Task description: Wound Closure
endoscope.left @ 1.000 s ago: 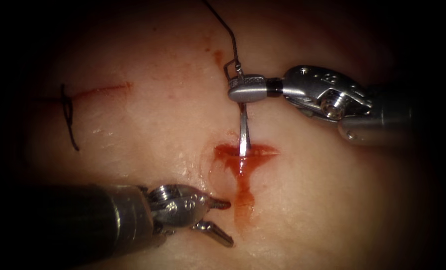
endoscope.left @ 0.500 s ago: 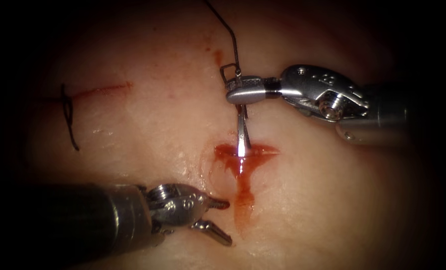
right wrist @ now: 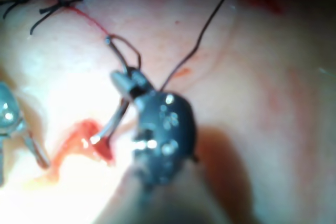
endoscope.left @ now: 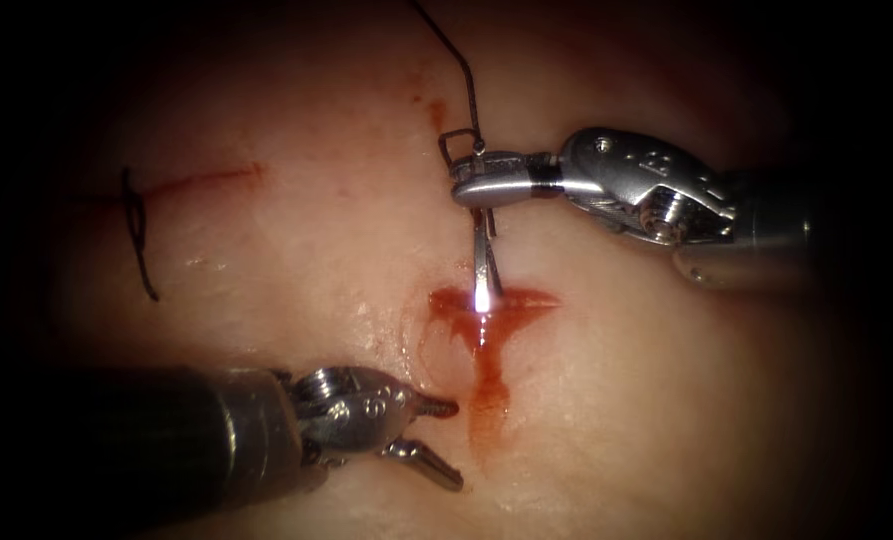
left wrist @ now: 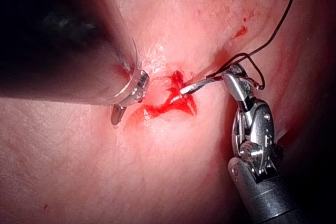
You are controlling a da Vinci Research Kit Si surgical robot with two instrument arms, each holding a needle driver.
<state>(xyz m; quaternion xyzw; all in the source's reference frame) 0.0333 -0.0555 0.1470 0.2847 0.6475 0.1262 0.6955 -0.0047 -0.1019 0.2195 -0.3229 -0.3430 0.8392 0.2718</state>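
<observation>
The tissue (endoscope.left: 296, 270) has a short cut (endoscope.left: 493, 299) filled with red fluid that runs down from it. My right tool (endoscope.left: 458, 190) hovers just above the cut, shut on the curved needle (endoscope.left: 483, 250) near its tail end. The needle hangs down with its shining tip at the cut's upper edge, in the fluid. I cannot tell whether it has entered the tissue. Dark thread (endoscope.left: 458, 70) loops from the needle's tail and runs up out of view. My left tool (endoscope.left: 458, 446) lies left of and below the cut, jaws open, holding nothing. In the right wrist view the needle (right wrist: 113, 121) slants from the jaws into the fluid (right wrist: 79, 135).
At the far left a second, thinner cut (endoscope.left: 206, 180) carries a tied stitch with dark thread ends (endoscope.left: 138, 235). In the right wrist view these knots (right wrist: 52, 6) lie beyond the needle. A small red spot (endoscope.left: 436, 112) marks the tissue above the right tool.
The right tool has shifted slightly left and turned a little, lifting the needle's tip a touch at the cut's edge. The left tool has hardly moved.
</observation>
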